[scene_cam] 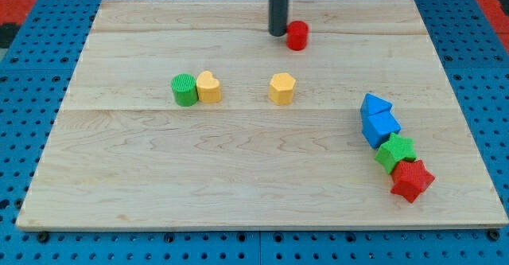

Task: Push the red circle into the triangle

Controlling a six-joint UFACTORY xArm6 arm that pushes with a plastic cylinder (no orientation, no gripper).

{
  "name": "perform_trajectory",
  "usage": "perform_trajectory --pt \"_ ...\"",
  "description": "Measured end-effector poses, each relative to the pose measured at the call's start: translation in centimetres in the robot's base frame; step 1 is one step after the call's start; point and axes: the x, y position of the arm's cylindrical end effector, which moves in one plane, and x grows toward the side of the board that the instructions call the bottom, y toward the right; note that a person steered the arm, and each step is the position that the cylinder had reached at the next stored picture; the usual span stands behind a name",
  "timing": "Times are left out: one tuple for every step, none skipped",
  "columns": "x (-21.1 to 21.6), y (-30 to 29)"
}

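Red circle [297,35] near board's top edge, far from blue triangle [375,105], which sits toward view's lower right of it, touching blue cube [382,126]; task barely begun. My tip [277,33] just left of red circle, touching or nearly. No fingers: plain rod, nothing gripped. Whole diagonal push remains; yellow hexagon [282,88] lies below red circle, off direct path

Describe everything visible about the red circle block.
The red circle is a small, plain red cylinder standing upright on the pale wooden board, near the view's top and slightly right of centre. Its finish looks smooth and matte. My tip sits close against its left side; actual contact cannot be confirmed. No other block touches it.
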Motion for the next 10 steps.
perform_trajectory --pt "0.0 1.3" --pt "-2.5 1.3" --pt "1.4 2.0" --pt "4.1 3.1" --pt "0.0 2.8" --pt "3.9 7.1" --pt "7.4 7.1" --pt "8.8 7.5" --pt "10.1 8.1" --pt "10.6 8.1"
